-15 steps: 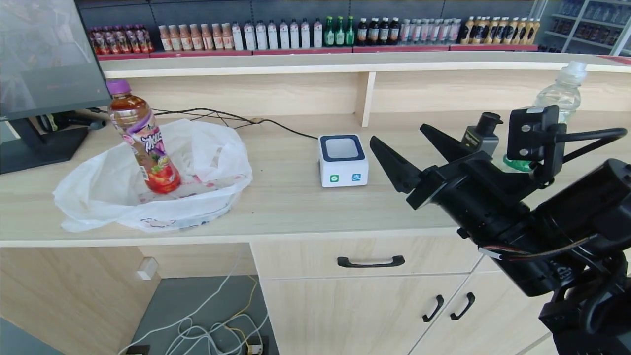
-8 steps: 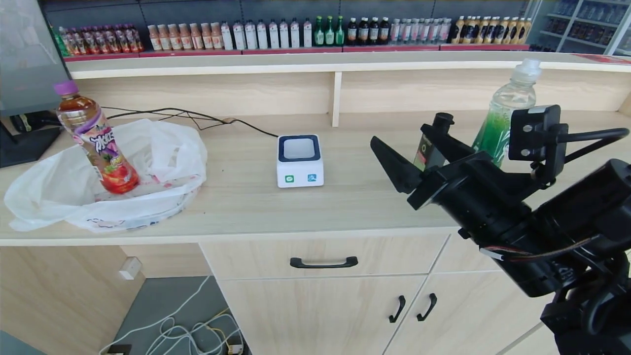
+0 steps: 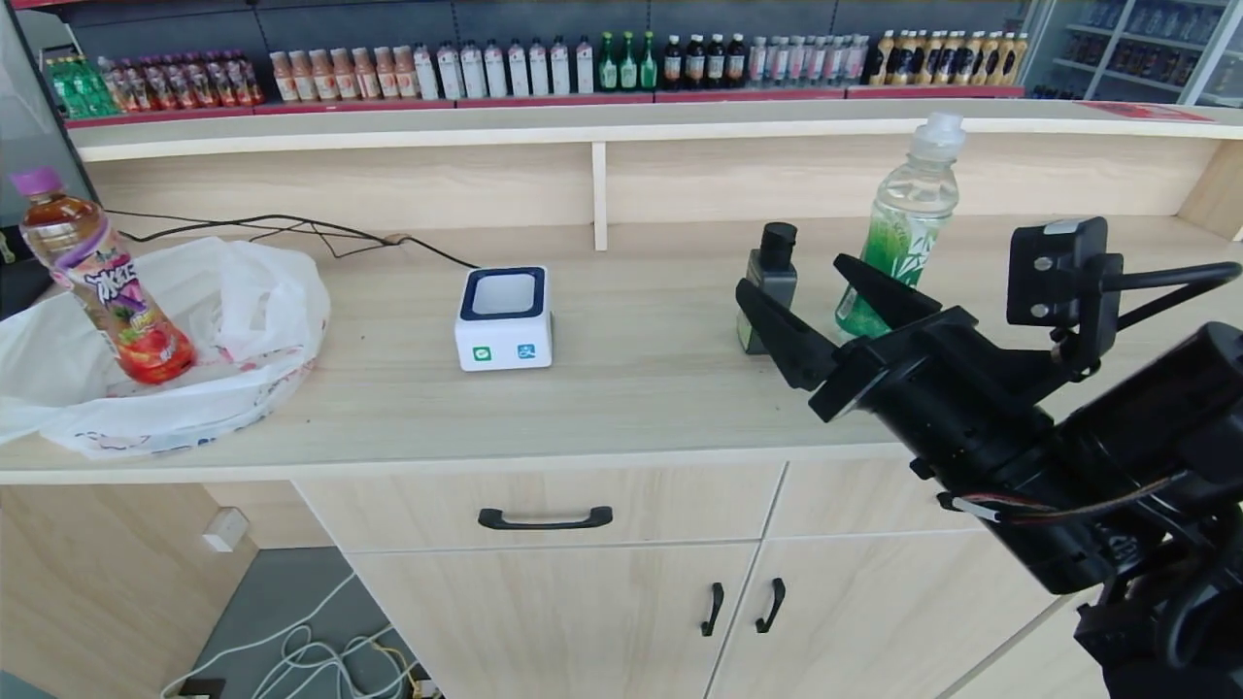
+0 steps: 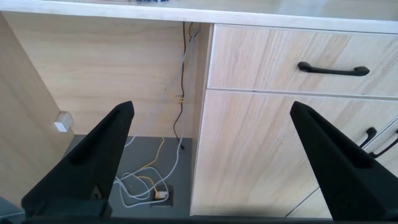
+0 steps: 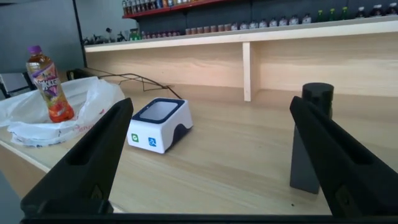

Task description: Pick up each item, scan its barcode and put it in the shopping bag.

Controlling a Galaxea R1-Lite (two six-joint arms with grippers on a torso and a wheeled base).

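A tea bottle with a purple cap stands inside the white shopping bag at the counter's left end. The white barcode scanner sits mid-counter. Further right stand a small dark bottle with a black cap and a clear bottle with a green label. My right gripper hovers open and empty just in front of these two, above the counter's front edge. In its wrist view the right gripper frames the scanner and the dark bottle. My left gripper hangs open in front of the counter, facing the cabinet.
A low back shelf with a divider runs behind the counter. Black cables trail behind the bag. Drawers and doors with black handles lie under the counter, and loose cords lie on the floor.
The head camera has swung right, so the whole picture slid left. The dark bottle and green-label bottle now show more fully in front of my right gripper, which stays open.
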